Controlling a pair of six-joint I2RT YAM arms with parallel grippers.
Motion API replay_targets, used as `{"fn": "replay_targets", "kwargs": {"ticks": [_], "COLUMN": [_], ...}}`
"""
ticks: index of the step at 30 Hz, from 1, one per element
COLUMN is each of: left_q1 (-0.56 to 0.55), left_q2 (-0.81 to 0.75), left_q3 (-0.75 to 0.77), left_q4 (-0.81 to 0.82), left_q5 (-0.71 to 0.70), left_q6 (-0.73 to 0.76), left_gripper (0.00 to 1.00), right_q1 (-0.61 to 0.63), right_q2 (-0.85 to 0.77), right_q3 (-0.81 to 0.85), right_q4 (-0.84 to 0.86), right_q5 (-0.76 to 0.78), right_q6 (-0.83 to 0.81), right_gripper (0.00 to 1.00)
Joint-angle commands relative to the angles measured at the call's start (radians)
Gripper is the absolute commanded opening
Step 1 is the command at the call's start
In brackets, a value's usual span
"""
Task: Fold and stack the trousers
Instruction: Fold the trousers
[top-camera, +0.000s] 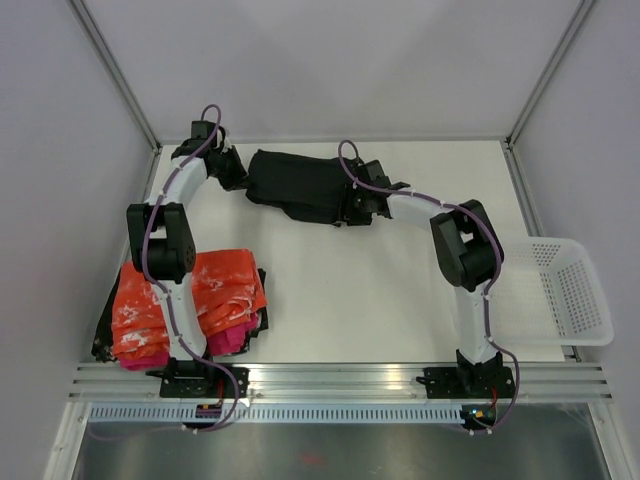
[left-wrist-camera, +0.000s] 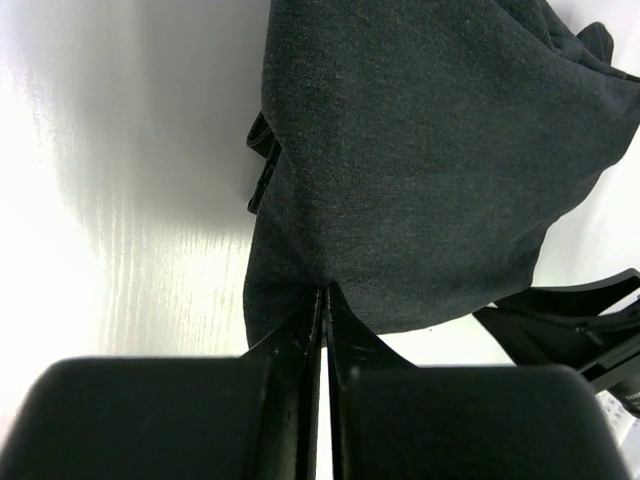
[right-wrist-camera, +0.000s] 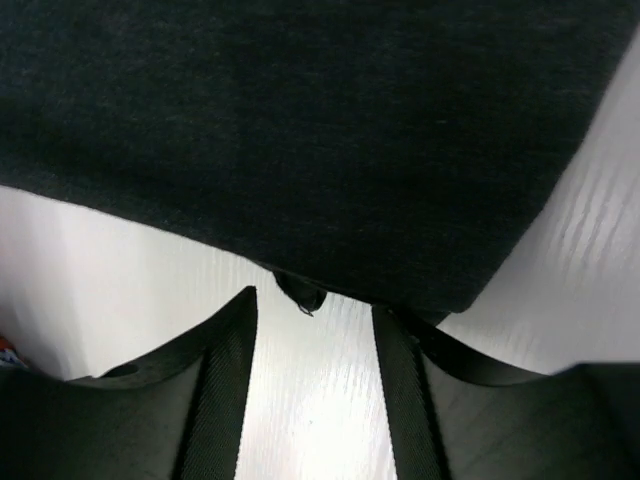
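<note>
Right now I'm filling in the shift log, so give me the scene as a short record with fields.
trousers: black, bunched, far middle of the table
left gripper: shut, pinching the trousers' left end
right gripper: open, tips at the trousers' right edge
other clothes: orange garment over pink garment, near left
basket: white, at the table's right edge
</note>
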Motion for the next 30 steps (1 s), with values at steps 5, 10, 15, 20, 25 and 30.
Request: {"fn": "replay_targets", "kwargs": {"ticks": [5,10,15,20,25,30], "left_q1": [0.034,0.034,0.033,0.036,0.036,0.036], "left_q2": [-0.015,-0.022,-0.035,-0.064,-0.114,-0.144], "left_q3": [0.01,-0.002,-0.011,-0.039,-0.098,-0.152], "left_q4": [0.032,0.035,0.034,0.026,0.021,-0.002], "left_q5": [-0.004,-0.006,-0.007,-0.03,-0.073,-0.078], "left_q6": [0.037,0.035,0.034,0.046,0.068,0.077], "left_gripper": [0.02,0.02,0.02,0.02,0.02,0.02], "right_q1": [0.029,0.041,0.039,0.013,-0.086,-0.163], "right_q2": [0.058,0.072,0.079,0.047,0.036,0.049], "right_q3": [0.018,0.018,0.015,0.017,0.049,0.081], "right_q4": [0.099,0.117,0.103,0.094,0.072,0.043], "right_q5": [0.072,0.13,0.226,0.311,0.312,0.314], "right_q6": [0.123,0.16,0.175,0.14,0.083,0.002], "right_gripper": [0.48,0.39,0.06,0.0,0.0,0.0]}}
